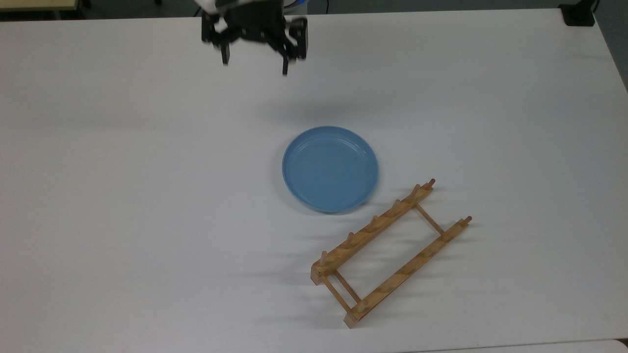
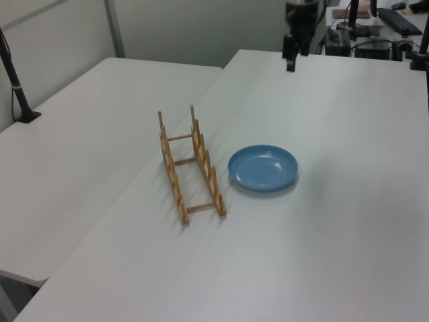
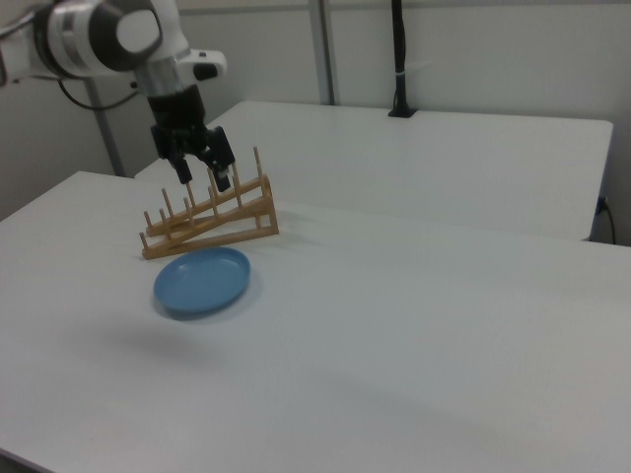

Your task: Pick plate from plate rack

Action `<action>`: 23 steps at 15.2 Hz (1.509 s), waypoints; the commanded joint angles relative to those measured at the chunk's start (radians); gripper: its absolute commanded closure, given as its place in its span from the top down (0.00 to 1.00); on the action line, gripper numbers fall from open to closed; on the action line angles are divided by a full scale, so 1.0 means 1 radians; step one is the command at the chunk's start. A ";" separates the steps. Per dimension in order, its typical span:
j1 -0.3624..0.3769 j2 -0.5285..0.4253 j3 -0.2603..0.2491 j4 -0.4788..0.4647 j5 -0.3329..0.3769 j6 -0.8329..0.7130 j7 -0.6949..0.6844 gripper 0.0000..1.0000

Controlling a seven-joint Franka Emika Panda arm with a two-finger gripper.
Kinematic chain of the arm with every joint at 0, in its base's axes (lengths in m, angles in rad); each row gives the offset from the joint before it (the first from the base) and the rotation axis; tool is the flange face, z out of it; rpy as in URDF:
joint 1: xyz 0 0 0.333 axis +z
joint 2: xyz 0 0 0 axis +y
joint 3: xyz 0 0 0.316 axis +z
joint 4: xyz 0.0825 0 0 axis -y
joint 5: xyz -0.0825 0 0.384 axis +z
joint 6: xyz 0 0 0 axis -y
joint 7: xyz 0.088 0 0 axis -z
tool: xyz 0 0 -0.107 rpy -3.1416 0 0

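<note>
Round shallow light-blue plate (image 1: 329,169) seen flat on white table (image 1: 122,196), just beside light-brown wooden pegged rack (image 1: 390,252), not slotted in it. Black two-finger gripper (image 1: 254,63) spread, empty, held high, well apart from plate.

Risks judged:
- low raised rim hard to pinch flat; slip likely
- plate pushed into rack if approached from far side
</note>
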 commanded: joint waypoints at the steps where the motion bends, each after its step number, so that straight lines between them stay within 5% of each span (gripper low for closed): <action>1: -0.007 -0.115 0.004 -0.051 0.026 -0.081 -0.009 1.00; 6: -0.015 -0.218 0.004 -0.171 0.051 -0.027 -0.133 1.00; 10: -0.056 -0.216 0.004 -0.173 0.067 0.017 -0.252 1.00; 23: -0.052 -0.207 0.004 -0.162 0.092 0.016 -0.246 1.00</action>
